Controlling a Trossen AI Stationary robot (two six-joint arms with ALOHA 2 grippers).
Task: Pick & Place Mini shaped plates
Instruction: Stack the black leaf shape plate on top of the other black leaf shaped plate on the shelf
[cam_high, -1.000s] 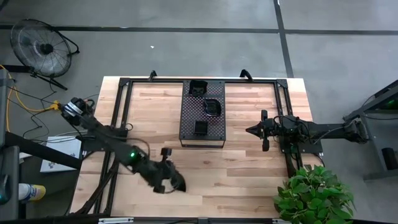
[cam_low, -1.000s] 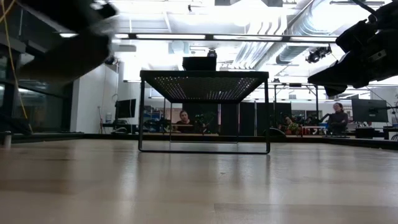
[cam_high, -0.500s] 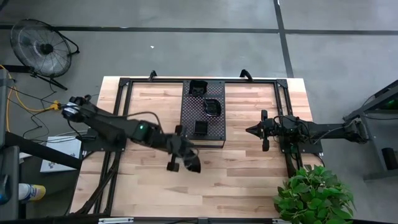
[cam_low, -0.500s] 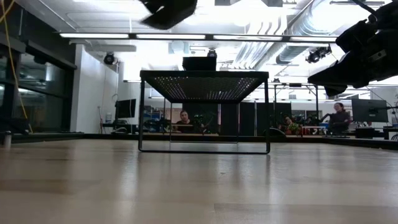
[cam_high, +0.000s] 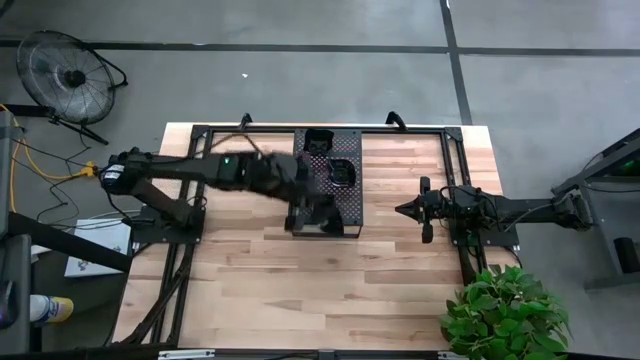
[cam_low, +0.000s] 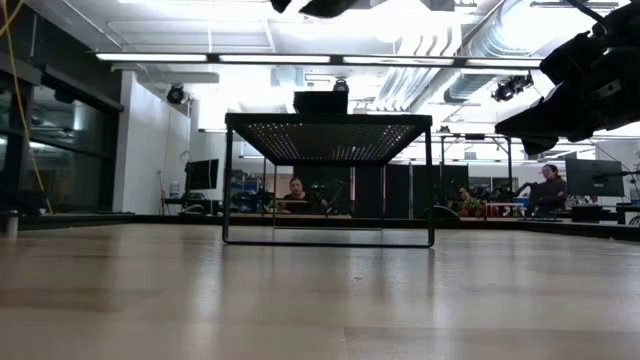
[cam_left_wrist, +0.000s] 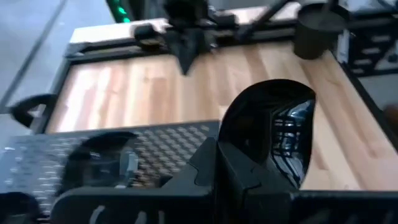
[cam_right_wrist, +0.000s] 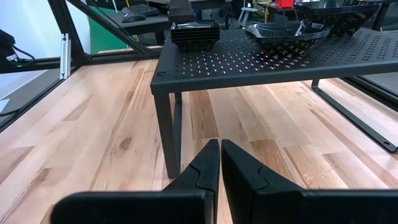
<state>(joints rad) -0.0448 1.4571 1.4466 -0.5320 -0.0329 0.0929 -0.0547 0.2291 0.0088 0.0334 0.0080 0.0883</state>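
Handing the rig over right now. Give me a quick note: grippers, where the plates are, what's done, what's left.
Left gripper: shut on a glossy black mini plate, over the near end of the perforated tray.
Right gripper: shut, empty, parked at the table's right side, fingers pointing at the tray.
Plates: three piles on the tray. Square stack at the near end, rounded dishes mid-tray, another pile at the far end.
Done: no loose plates visible on the wood table.
Left: release the held plate, probably onto a tray pile; which one I cannot tell.
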